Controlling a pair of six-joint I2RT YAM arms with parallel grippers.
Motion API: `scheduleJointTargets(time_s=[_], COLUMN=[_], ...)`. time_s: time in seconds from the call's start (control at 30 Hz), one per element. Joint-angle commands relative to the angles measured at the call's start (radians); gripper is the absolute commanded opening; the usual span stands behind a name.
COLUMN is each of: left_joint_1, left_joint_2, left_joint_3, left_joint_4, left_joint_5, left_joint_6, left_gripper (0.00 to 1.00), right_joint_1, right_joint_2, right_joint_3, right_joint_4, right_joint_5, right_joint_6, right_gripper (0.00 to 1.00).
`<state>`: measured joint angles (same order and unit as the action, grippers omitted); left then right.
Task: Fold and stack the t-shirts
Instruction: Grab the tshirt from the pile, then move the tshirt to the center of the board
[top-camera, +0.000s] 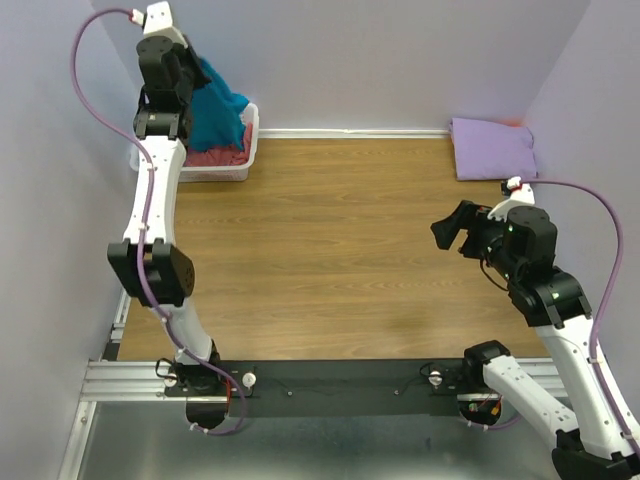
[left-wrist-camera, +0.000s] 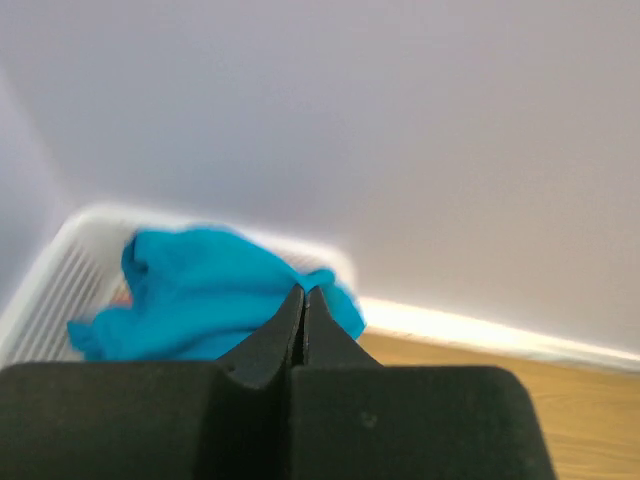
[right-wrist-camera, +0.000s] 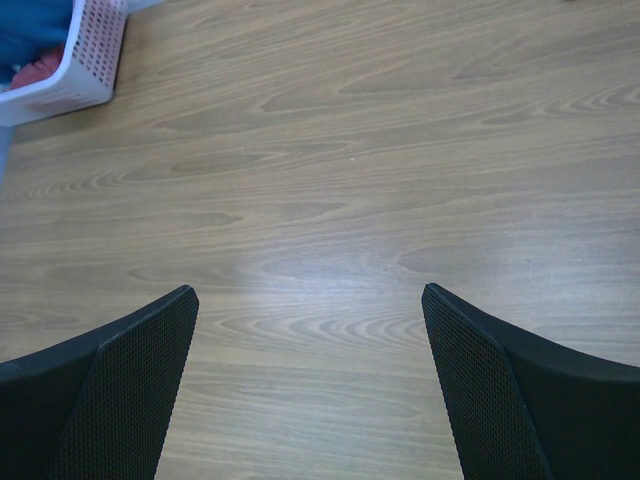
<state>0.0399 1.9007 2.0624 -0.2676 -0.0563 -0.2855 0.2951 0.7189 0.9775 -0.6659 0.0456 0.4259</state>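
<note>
The teal-blue t-shirt (top-camera: 222, 105) is bunched and drawn up out of the white basket (top-camera: 247, 160) at the far left. My left gripper (top-camera: 192, 78) is high over the basket. In the left wrist view its jaws (left-wrist-camera: 303, 292) are pressed together with the teal-blue t-shirt (left-wrist-camera: 200, 290) right at the tips. The coral-pink t-shirt (top-camera: 215, 158) lies in the basket under it. The pale lavender t-shirt (top-camera: 492, 148) lies folded at the far right corner. My right gripper (top-camera: 448, 230) is open and empty above bare table (right-wrist-camera: 310, 292).
The basket also shows in the left wrist view (left-wrist-camera: 55, 275) and at the top left of the right wrist view (right-wrist-camera: 88, 60). Lilac walls close the back and both sides. A black rail (top-camera: 340, 385) holds the arm bases at the near edge.
</note>
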Motion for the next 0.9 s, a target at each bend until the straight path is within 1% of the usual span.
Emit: scheduleJointTargets(time_s=[0.0,0.03,0.07,0.13,0.17,0.2,0.27,0.3,0.4,0.5,0.53,0.57,0.6,0.63,0.67,0.7,0.73,0.77,0.83,0.87], left_joint_1=[-0.122,-0.15,-0.211,-0.273,-0.299,-0.358,-0.412,-0.467,-0.544,-0.574,-0.575,-0.575,-0.574,-0.575,-0.575,-0.574,-0.563,-0.552,-0.537,-0.537], left_joint_2=[-0.155,-0.187,-0.201,-0.233,-0.242,-0.252,-0.271,-0.278,-0.292,-0.327,-0.353,-0.37,-0.385,-0.414,-0.431,-0.44,-0.453,-0.456,-0.463,-0.476], left_joint_3=[0.042,0.056,0.065,0.088,0.093,0.099,0.108,0.108,0.108,0.004,-0.093,-0.154,-0.219,-0.364,-0.44,-0.515,-0.65,-0.707,-0.807,-0.888], left_joint_4=[0.128,0.148,0.156,0.172,0.182,0.192,0.206,0.215,0.232,0.257,0.26,0.263,0.295,0.309,0.323,0.336,0.356,0.357,0.361,0.361], left_joint_5=[0.18,0.199,0.217,0.271,0.292,0.321,0.36,0.369,0.427,0.426,0.417,0.406,0.367,0.339,0.31,0.236,0.155,0.136,0.104,0.072], left_joint_6=[-0.037,-0.035,-0.034,-0.049,-0.053,-0.06,-0.061,-0.061,-0.061,-0.058,-0.063,-0.066,-0.069,-0.072,-0.072,-0.073,-0.084,-0.098,-0.116,-0.119], left_gripper=[0.0,0.0,0.0,0.0,0.0,0.0,0.0,0.0,0.0,0.0,0.0,0.0,0.0,0.1,0.19,0.3,0.52,0.61,0.67,0.69], right_joint_1=[0.006,0.006,0.006,0.006,0.006,0.006,0.006,0.006,0.006,0.006,0.006,0.006,0.007,0.006,0.006,0.006,0.007,0.006,0.006,0.006], right_joint_2=[-0.012,-0.012,-0.012,-0.015,-0.018,-0.024,-0.032,-0.042,-0.068,-0.087,-0.098,-0.099,-0.102,-0.107,-0.11,-0.113,-0.116,-0.119,-0.119,-0.115], right_joint_3=[0.044,0.049,0.056,0.062,0.064,0.066,0.066,0.063,0.058,0.049,0.043,0.04,0.036,0.027,0.023,0.018,0.004,-0.002,-0.008,-0.01], right_joint_4=[0.02,0.025,0.028,0.037,0.04,0.048,0.06,0.064,0.078,0.088,0.089,0.088,0.088,0.088,0.088,0.086,0.086,0.086,0.086,0.085], right_joint_5=[0.01,0.016,0.023,0.027,0.027,0.028,0.028,0.03,0.049,0.057,0.057,0.056,0.056,0.05,0.046,0.033,0.011,-0.006,-0.035,-0.045], right_joint_6=[-0.024,-0.029,-0.033,-0.045,-0.049,-0.053,-0.056,-0.058,-0.059,-0.076,-0.081,-0.085,-0.09,-0.09,-0.09,-0.093,-0.092,-0.093,-0.099,-0.099], right_gripper=[1.0,1.0,1.0,1.0,1.0,1.0,1.0,1.0,1.0,1.0,1.0,1.0,1.0,1.0,1.0,1.0,1.0,1.0,1.0,1.0])
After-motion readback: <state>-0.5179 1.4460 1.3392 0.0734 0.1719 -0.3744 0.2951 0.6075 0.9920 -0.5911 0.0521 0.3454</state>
